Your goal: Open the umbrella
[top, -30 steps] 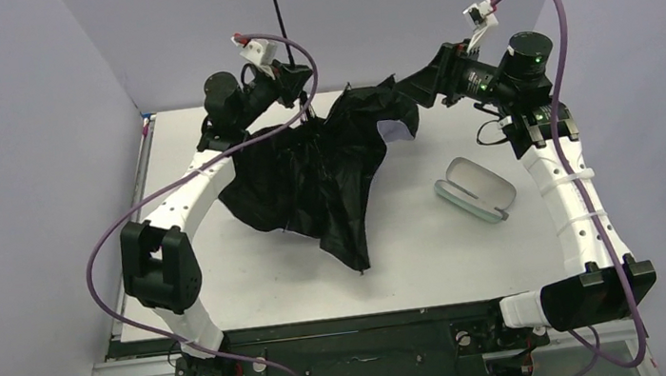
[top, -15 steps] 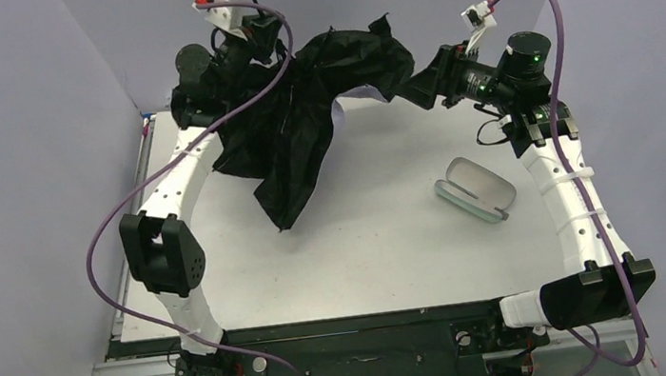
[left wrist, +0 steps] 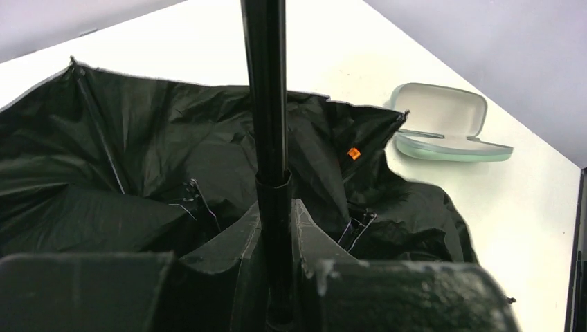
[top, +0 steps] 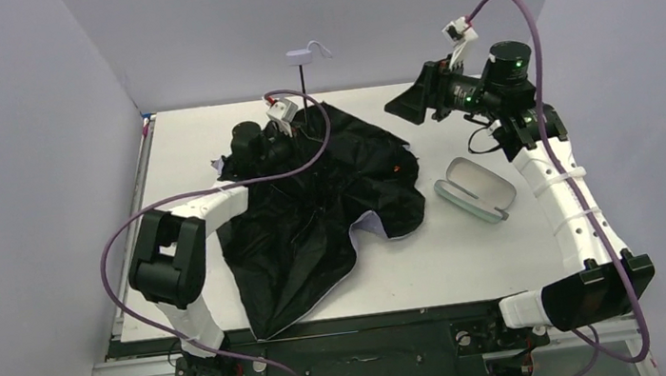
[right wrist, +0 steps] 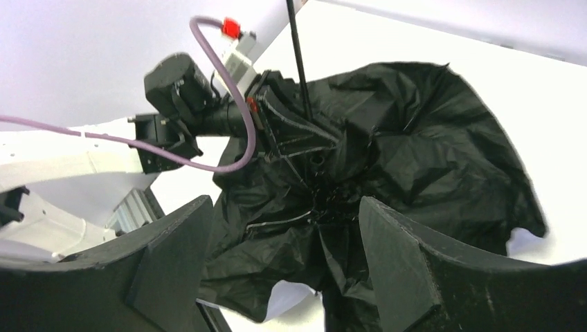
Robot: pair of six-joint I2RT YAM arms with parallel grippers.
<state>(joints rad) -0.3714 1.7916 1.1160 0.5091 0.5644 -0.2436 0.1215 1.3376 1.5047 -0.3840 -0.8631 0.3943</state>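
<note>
The umbrella (top: 330, 198) lies on the table with its black lining facing up and its canopy loosely spread and crumpled. A pale strip of the outer fabric shows at its near right edge. Its thin black shaft (top: 302, 91) rises to the small pale handle (top: 302, 55). My left gripper (top: 301, 130) is shut on the shaft low down, just above the ribs; in the left wrist view the fingers (left wrist: 315, 238) press on both sides of the shaft (left wrist: 266, 104). My right gripper (top: 400, 103) hangs open above the canopy's far right edge, holding nothing; its view looks down on the canopy (right wrist: 415, 138).
A mint-green hard case (top: 475, 188) lies on the table right of the umbrella, also in the left wrist view as the case (left wrist: 446, 128). Grey walls close in the white table (top: 472, 257) on three sides. The left arm's purple cable loops over the canopy.
The left arm swung the umbrella up and back, then brought it down nearer; the canopy now lies spread on the table. The right gripper has moved slightly down, clear of the fabric.
</note>
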